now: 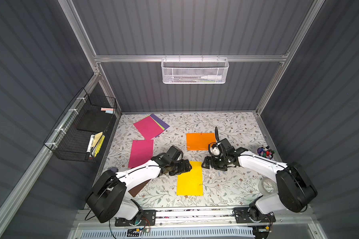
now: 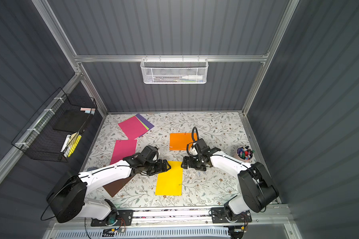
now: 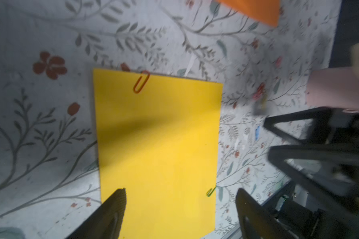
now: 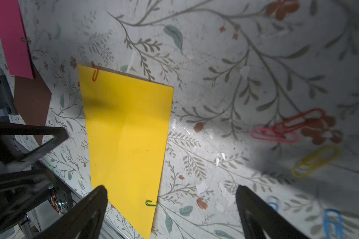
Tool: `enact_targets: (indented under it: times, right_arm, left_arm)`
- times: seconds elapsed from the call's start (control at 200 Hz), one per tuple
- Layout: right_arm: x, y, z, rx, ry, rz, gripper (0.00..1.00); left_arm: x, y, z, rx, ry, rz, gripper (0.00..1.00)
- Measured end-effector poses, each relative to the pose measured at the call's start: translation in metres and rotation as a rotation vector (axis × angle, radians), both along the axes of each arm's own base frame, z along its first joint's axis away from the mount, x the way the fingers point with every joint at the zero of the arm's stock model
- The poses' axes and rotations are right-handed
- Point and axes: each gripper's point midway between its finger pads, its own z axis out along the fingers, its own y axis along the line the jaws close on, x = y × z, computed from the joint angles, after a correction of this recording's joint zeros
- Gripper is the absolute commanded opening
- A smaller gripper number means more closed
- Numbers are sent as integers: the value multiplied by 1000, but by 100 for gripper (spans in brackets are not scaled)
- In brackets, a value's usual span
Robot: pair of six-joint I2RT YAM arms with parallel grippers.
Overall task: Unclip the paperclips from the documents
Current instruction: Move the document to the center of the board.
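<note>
**Left end effector** (image 3: 180, 192): jaws well apart, nothing between them, above one end of the yellow sheet (image 3: 157, 144).

**Right end effector** (image 4: 170, 188): jaws wide, empty, just beside that sheet's corner.

**Yellow sheet:** flat at mid-surface (image 1: 226, 124). It carries an orange-red clip (image 3: 141, 81) on a short edge and a green clip (image 3: 211, 191), only partly showing, on a long edge.

**Loose on the surface:**
- pink clip (image 4: 274, 135)
- red clip (image 4: 300, 121)
- yellow clip (image 4: 316, 161)
- blue clip (image 4: 332, 223), cut off by the frame

**Other sheets:**
- Brown sheet (image 1: 138, 187): mostly hidden beneath the left arm.
- Orange sheet (image 1: 200, 141): one corner covered by the right arm.
- Purple sheet (image 1: 162, 121): largely under a magenta sheet (image 1: 148, 127).
- Second magenta sheet (image 1: 141, 153): lies adjacent.
</note>
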Motion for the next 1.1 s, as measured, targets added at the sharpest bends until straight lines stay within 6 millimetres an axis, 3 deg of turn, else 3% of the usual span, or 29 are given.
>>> enact_targets:
  times: [0.055,0.13,0.305,0.375,0.47,0.69,0.775,0.925,1.101]
  right_arm:
    - [-5,5,-8,-4,21,9,91]
    - [-8,12,-13,-1,34,18,87]
    - [-13,28,-15,24,42,26,84]
    - [-15,32,-14,31,44,24,83]
    - [-18,35,-15,34,52,22,83]
    - [-19,38,-16,42,58,18,83]
    - [-19,41,-16,48,59,22,83]
    - [-18,46,-15,61,58,30,84]
    - [-18,48,-15,69,59,34,84]
  left_arm:
    - [9,-3,13,-15,-37,13,63]
    - [15,-5,15,-2,-63,11,54]
    - [13,1,-35,102,-4,-23,40]
    - [9,6,-52,140,26,-27,39]
    - [9,9,-58,161,27,-29,43]
    - [16,11,-34,156,-37,-11,45]
    - [16,13,-34,165,-39,-6,47]
    - [7,23,-50,204,-4,-9,56]
    - [8,33,-67,273,11,9,54]
